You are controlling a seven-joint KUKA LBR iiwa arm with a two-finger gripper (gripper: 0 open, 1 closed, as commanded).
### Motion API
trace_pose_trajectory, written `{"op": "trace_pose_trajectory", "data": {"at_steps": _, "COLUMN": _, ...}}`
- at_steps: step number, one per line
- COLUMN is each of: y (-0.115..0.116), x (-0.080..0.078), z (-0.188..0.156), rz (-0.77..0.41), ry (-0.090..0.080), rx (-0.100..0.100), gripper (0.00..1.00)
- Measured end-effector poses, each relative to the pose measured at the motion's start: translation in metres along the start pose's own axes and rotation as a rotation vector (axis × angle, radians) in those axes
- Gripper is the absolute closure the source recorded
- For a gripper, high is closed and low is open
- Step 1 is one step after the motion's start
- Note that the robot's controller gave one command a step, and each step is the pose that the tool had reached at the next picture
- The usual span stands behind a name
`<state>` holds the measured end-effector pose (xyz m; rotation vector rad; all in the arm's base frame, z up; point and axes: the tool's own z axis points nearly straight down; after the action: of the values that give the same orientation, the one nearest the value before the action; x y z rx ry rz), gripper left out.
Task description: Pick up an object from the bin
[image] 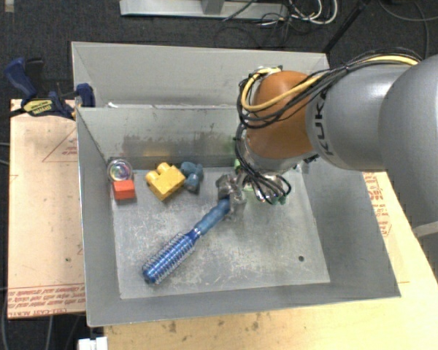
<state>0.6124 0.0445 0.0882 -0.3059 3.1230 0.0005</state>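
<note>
Blue hairbrush (186,245), aslant on the floor of the bin (277,261): bristle head below the yellow block (165,180), handle tip up to that block's right. Best gripped squarely across the handle, a little down from the tip, to avoid a swinging head on lifting. Gripper (231,189) right of the yellow block, directly over the handle tip, seemingly touching. Open or closed: cannot tell.

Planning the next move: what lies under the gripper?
The handle end of the blue brush lies beneath the gripper. A green bit peeks out beside it; the orange wrist cover hides the bin floor behind.
</note>
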Motion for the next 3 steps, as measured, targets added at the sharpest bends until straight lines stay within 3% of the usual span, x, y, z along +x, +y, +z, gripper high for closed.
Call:
{"op": "trace_pose_trajectory", "data": {"at_steps": 1, "y": 0.000, "x": -0.013, "z": -0.009, "rz": -0.030, "ry": 0.000, "rx": 0.000, "gripper": 1.00}}
{"op": "trace_pose_trajectory", "data": {"at_steps": 2, "y": 0.001, "x": -0.019, "z": -0.073, "rz": -0.044, "ry": -0.006, "rx": 0.001, "gripper": 1.00}}
{"op": "trace_pose_trajectory", "data": {"at_steps": 3, "y": 0.001, "x": -0.017, "z": -0.069, "rz": -0.044, "ry": 0.000, "rx": -0.001, "gripper": 0.00}}
